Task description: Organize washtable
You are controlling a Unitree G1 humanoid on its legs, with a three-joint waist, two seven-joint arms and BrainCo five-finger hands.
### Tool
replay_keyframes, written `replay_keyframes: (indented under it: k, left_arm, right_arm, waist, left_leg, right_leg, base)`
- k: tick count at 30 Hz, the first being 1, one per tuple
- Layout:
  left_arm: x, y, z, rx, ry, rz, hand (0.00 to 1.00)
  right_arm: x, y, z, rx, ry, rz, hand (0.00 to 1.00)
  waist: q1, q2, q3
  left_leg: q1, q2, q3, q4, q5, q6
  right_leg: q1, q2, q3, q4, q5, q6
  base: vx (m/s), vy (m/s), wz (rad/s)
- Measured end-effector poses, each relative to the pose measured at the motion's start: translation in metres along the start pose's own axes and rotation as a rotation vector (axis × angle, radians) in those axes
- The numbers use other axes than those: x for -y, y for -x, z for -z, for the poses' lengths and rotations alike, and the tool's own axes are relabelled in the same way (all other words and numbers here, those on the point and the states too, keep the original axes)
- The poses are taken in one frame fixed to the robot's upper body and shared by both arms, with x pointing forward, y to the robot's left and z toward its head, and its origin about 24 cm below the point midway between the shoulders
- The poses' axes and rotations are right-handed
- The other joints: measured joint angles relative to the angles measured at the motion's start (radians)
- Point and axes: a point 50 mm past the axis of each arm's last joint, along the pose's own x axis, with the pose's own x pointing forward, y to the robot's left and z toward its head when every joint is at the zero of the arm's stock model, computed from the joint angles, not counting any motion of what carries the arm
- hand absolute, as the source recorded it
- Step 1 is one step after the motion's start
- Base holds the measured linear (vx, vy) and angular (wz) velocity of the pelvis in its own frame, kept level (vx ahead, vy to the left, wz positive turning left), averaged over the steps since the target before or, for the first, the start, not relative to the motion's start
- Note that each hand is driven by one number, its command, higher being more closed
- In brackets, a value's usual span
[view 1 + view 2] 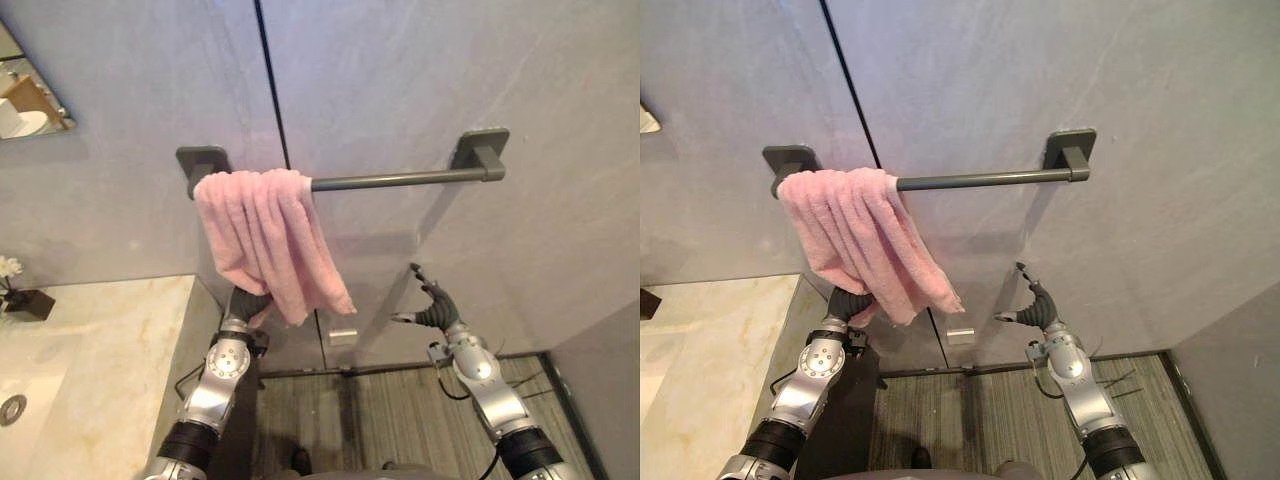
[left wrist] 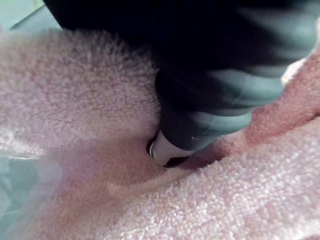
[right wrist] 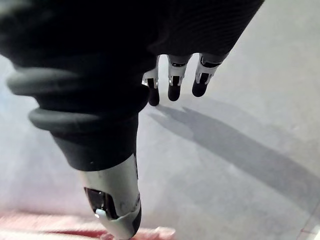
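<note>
Two hands are showing raised in front of the robot, beside a marble countertop (image 1: 110, 340) lying at the left. The left hand (image 1: 248, 302) is pressing up into the lower folds of the pink towel (image 1: 265, 235). Its fingers are buried in the cloth, so whether they are gripping it cannot be told. The right hand (image 1: 437, 308) is hovering apart from the towel, with its fingers (image 3: 175, 82) spread and holding nothing, near the grey wall (image 1: 420, 80). Beyond them the towel is hanging bunched over the left end of a dark towel bar (image 1: 400, 180) fixed to that wall.
</note>
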Motion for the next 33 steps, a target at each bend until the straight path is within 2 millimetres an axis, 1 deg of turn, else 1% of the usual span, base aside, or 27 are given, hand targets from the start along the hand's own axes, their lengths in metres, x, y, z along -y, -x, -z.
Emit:
replay_keyframes:
  k: [1,3,7,10,11,16,20,23,25,28,31,33]
  left_arm:
    - [0.002,0.001,0.000,0.000,-0.001,0.007,1.00]
    - [0.008,0.002,0.000,-0.001,0.007,0.026,1.00]
    - [0.015,0.006,0.002,-0.010,0.025,0.049,1.00]
    - [0.023,0.008,0.001,-0.008,0.033,0.077,1.00]
    - [0.025,0.008,0.000,-0.007,0.040,0.079,1.00]
    - [0.032,0.009,-0.002,-0.008,0.071,0.089,1.00]
    - [0.032,0.009,-0.003,-0.004,0.079,0.088,1.00]
    - [0.032,0.009,-0.003,-0.002,0.080,0.087,1.00]
    - [0.032,0.009,-0.003,-0.002,0.081,0.087,1.00]
    - [0.030,0.008,-0.003,-0.003,0.081,0.078,1.00]
    - [0.026,0.007,-0.002,-0.006,0.084,0.058,1.00]
    - [0.023,0.007,-0.001,-0.009,0.085,0.051,1.00]
  right_arm:
    - [-0.003,-0.002,-0.004,0.016,0.001,-0.013,0.00]
    - [-0.007,-0.006,-0.010,0.041,0.005,-0.037,0.00]
    - [-0.019,-0.016,-0.026,0.100,0.014,-0.089,0.00]
    - [-0.032,-0.022,-0.041,0.148,-0.012,-0.126,0.00]
    - [-0.036,-0.024,-0.045,0.158,-0.029,-0.136,1.00]
    - [-0.049,-0.029,-0.047,0.148,-0.074,-0.164,1.00]
    - [-0.052,-0.030,-0.039,0.103,-0.093,-0.169,1.00]
    - [-0.051,-0.030,-0.038,0.094,-0.096,-0.164,1.00]
    - [-0.048,-0.031,-0.037,0.089,-0.102,-0.149,1.00]
    - [-0.039,-0.034,-0.029,0.050,-0.136,-0.085,1.00]
    - [-0.027,-0.036,-0.026,0.030,-0.190,-0.014,1.00]
    - [-0.018,-0.033,-0.018,0.007,-0.218,0.045,1.00]
  waist:
    - [0.002,-0.003,-0.002]
    - [0.018,-0.007,-0.004]
    - [0.020,-0.007,-0.005]
    - [0.021,-0.006,-0.005]
    - [0.020,-0.006,-0.006]
    - [0.036,-0.008,-0.007]
    - [0.039,-0.012,-0.010]
    - [0.044,-0.012,-0.010]
    - [0.045,-0.012,-0.010]
    - [0.043,-0.012,-0.010]
    - [0.041,-0.012,-0.010]
    - [0.041,-0.013,-0.009]
  left_leg:
    - [-0.004,0.000,-0.005,0.000,0.002,0.000]
    - [-0.006,-0.001,-0.011,0.000,0.005,0.001]
    - [-0.020,-0.001,-0.037,0.000,0.016,-0.001]
    - [-0.029,0.000,-0.054,0.000,0.025,-0.002]
    - [-0.032,0.000,-0.061,0.000,0.027,-0.002]
    - [-0.041,0.000,-0.071,0.000,0.033,-0.003]
    - [-0.052,-0.001,-0.089,0.000,0.040,-0.005]
    - [-0.053,0.001,-0.091,-0.001,0.042,-0.007]
    - [-0.054,0.001,-0.092,-0.001,0.043,-0.007]
    - [-0.055,0.000,-0.093,-0.003,0.044,-0.008]
    - [-0.054,0.000,-0.093,-0.003,0.044,-0.008]
    - [-0.048,-0.001,-0.095,-0.004,0.044,-0.008]
  right_leg:
    - [-0.002,0.000,-0.003,0.000,0.000,0.000]
    - [-0.001,0.000,-0.009,0.000,0.000,0.000]
    - [-0.001,0.001,-0.033,0.001,0.000,0.000]
    - [-0.002,0.003,-0.049,0.002,0.000,-0.001]
    - [-0.003,0.003,-0.055,0.003,-0.001,-0.001]
    - [-0.004,0.003,-0.061,0.007,-0.001,-0.001]
    - [-0.006,0.003,-0.079,0.008,-0.001,-0.001]
    - [-0.006,0.006,-0.080,0.008,-0.001,-0.001]
    - [-0.007,0.006,-0.082,0.008,-0.001,-0.001]
    - [-0.015,0.007,-0.083,0.009,-0.001,-0.001]
    - [-0.015,0.006,-0.083,0.008,0.000,-0.001]
    - [-0.003,0.006,-0.088,0.000,0.001,-0.002]
  base:
    - [-0.03,-0.018,0.19]
    - [-0.03,-0.015,0.10]
    - [-0.04,-0.021,0.18]
    - [-0.05,-0.024,0.17]
    - [-0.05,-0.017,0.16]
    - [-0.04,-0.012,0.06]
    - [-0.02,-0.013,0.13]
    - [-0.02,-0.014,0.03]
    - [0.00,0.000,0.00]
    - [-0.05,-0.008,0.00]
    - [0.00,0.000,0.00]
    - [-0.01,-0.012,0.04]
